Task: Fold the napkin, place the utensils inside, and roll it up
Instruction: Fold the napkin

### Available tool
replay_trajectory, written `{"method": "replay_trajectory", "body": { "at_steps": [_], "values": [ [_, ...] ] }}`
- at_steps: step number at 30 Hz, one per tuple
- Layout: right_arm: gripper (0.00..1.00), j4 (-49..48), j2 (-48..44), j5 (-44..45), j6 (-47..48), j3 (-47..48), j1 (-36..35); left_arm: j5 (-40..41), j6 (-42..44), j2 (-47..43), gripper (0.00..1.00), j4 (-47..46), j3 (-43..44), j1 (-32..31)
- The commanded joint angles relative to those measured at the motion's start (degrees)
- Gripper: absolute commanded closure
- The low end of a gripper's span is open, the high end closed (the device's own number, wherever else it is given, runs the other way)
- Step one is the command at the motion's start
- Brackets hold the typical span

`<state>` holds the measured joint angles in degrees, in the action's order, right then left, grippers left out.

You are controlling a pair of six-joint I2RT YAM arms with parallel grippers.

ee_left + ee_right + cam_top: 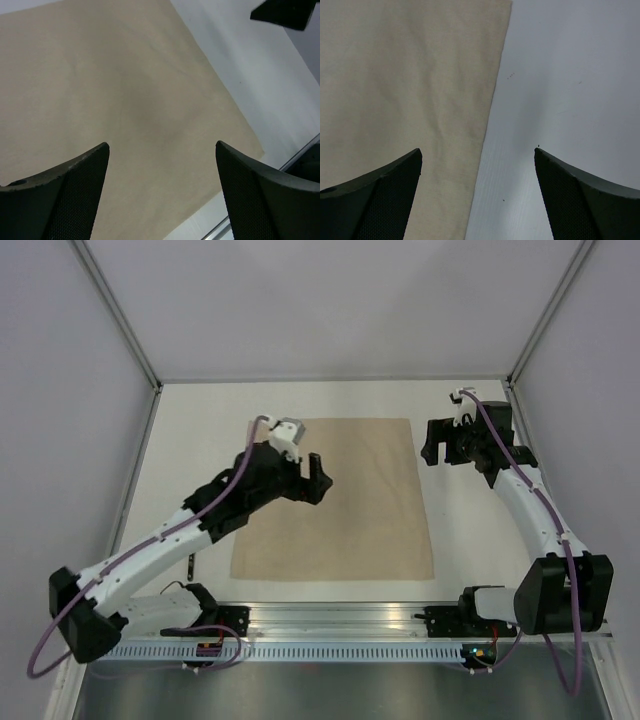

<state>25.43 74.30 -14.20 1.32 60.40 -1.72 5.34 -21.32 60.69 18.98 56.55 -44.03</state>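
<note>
Top external view gives you the napkin (360,510) spread flat and unfolded in the middle of the tabletop (200,440). Its near edge lies close to the tabletop's near edge, and a wider bare strip separates it from the far edge. No fold or roll shows in it, only faint creases.

Your left arm reaches in from the near left corner, and the left fingers (316,478) hang over the napkin's left half, toward its far left corner. From the left wrist camera you see those fingers (75,190) spread wide with nothing between them. Below them is only tan cloth (125,90), with bare tabletop (260,90) past its edge.

Your right arm stands along the right edge of the tabletop. The right fingers (432,440) are just beside the napkin's right edge, near its far right corner. From the right wrist camera you see them (380,195) spread apart too, gripping nothing. They straddle the cloth's straight edge, with napkin (410,75) under one finger and white tabletop (570,75) under the other.

A thin dark sliver, which appears to be the fork (188,568), lies on the bare tabletop toward the near left corner. It sits just left of the napkin's near left corner and partly under the left arm. You cannot make out its tines at this size.
</note>
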Motion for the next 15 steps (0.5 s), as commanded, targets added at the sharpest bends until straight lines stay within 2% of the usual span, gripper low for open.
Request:
{"method": "replay_trajectory", "body": {
  "at_steps": [1, 2, 8, 15],
  "values": [
    [0.02, 0.8, -0.3, 5.6, -0.8, 2.4, 0.0, 10.1, -2.4, 9.1, 0.11, -7.5, 2.2, -8.5],
    [0.02, 0.2, -0.3, 6.8, -0.8, 2.4, 0.0, 11.2, -2.3, 14.3, 0.11, -8.5, 3.3, -12.7],
    [0.02, -0.1, 0.1, 9.1, -1.1, 2.5, 0.0, 14.5, -1.8, 34.9, 0.16, -13.3, 12.2, -25.5],
    [0.02, -0.2, 0.5, 9.6, -1.1, 2.4, -0.1, 15.4, -2.2, 50.6, 0.23, -13.0, 22.9, -33.9]
  ]
}}
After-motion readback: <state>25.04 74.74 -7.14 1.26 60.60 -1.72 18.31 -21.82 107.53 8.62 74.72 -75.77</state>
